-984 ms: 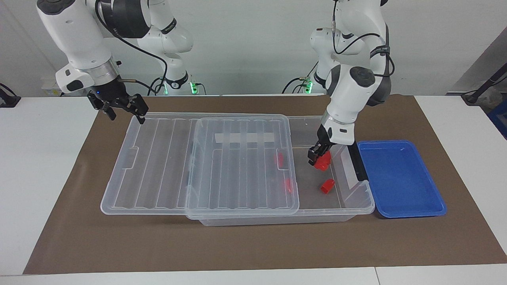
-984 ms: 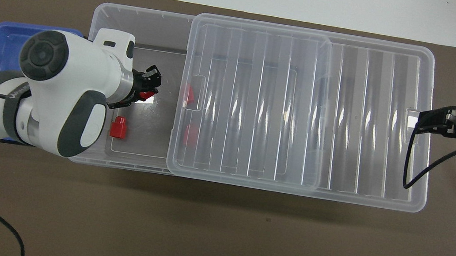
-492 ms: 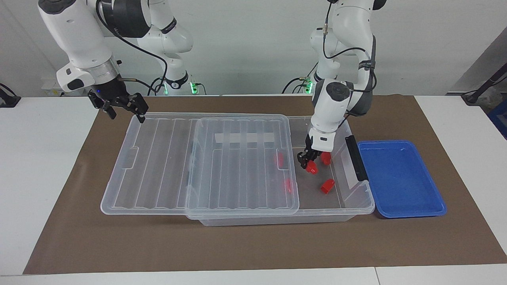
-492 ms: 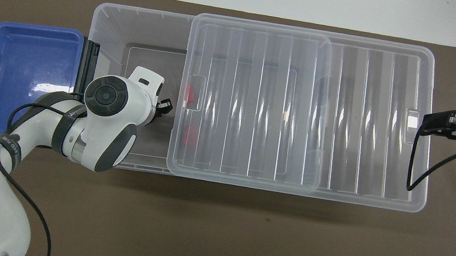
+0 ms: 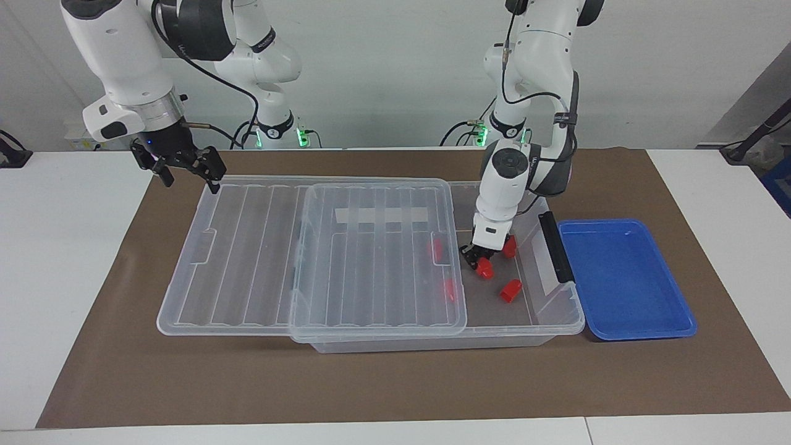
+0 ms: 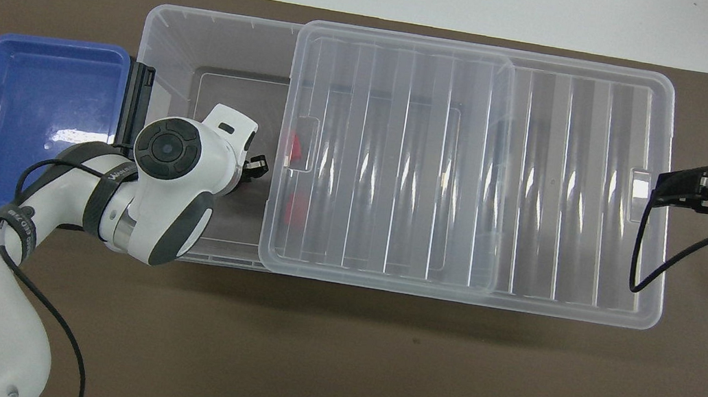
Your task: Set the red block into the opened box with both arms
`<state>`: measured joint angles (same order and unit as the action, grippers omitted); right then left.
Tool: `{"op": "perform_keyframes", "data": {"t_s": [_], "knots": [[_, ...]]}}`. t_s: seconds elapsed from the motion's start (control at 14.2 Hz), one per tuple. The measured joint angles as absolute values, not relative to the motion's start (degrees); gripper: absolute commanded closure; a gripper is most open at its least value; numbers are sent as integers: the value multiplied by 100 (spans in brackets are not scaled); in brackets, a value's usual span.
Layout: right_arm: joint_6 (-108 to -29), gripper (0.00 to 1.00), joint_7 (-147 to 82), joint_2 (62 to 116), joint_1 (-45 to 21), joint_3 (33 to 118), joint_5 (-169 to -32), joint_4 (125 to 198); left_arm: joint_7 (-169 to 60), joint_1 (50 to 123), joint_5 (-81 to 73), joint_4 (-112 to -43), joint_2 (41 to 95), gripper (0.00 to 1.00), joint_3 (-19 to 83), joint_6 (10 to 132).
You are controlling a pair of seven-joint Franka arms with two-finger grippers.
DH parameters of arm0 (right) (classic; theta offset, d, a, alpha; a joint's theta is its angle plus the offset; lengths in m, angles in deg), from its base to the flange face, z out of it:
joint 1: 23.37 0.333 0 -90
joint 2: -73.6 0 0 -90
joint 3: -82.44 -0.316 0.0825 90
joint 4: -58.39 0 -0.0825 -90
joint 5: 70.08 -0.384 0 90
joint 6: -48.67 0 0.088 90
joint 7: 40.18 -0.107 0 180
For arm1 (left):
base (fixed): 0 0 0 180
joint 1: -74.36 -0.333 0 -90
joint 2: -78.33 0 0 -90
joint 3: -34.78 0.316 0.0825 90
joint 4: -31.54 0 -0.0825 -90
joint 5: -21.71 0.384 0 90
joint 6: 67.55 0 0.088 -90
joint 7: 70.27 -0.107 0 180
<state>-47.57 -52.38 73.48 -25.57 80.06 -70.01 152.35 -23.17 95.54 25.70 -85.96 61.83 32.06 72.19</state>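
Red block, a small chunky piece of bright plastic, sits clamped in my left pincer, low inside the open end of the large clear plastic storage box and just above or on its floor; I cannot tell which. Its ribbed clear lid is slid toward the right arm's end of the bench, leaving the gap I am working in. My right pincer hangs wide and empty over the lid's right end, waiting. Four more red blocks lie in the box: one in the open part, one partly hidden by the left wrist, two showing through the lid. I judge the block light, rigid and a little slick, with a bevelled top that could slip from a grip taken high; the flat side faces, low on the body, look like the safest hold, and that seems to be where the fingers sit. A drop here should not harm it, though it may bounce or knock a neighbour. An empty shallow blue plastic tray rests on the brown mat just beside the box's black end handle.
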Motion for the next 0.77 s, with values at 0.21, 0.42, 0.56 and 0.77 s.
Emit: {"op": "perform_keyframes", "data": {"t_s": [0.21, 0.42, 0.56, 0.77], "knots": [[-4719, 1, -5238, 7363, -2558, 8008, -7001, 15235, -2288, 9553, 2560, -8534, 6184, 0, 3225, 7221], [-4721, 27, -5185, 7366, -2570, 8009, -7001, 15267, -2227, 9495, 2433, -8168, 6254, 0, 3267, 6888], [-4859, 100, -5113, 7369, -2637, 8013, -7001, 15299, -2375, 9469, 2432, -7529, 6366, 0, 3294, 5653], [-5116, 100, -5033, 7430, -2807, 8021, -7001, 15407, -3413, 9383, 2432, -6551, 6562, 0, 3333, 3868]]}}
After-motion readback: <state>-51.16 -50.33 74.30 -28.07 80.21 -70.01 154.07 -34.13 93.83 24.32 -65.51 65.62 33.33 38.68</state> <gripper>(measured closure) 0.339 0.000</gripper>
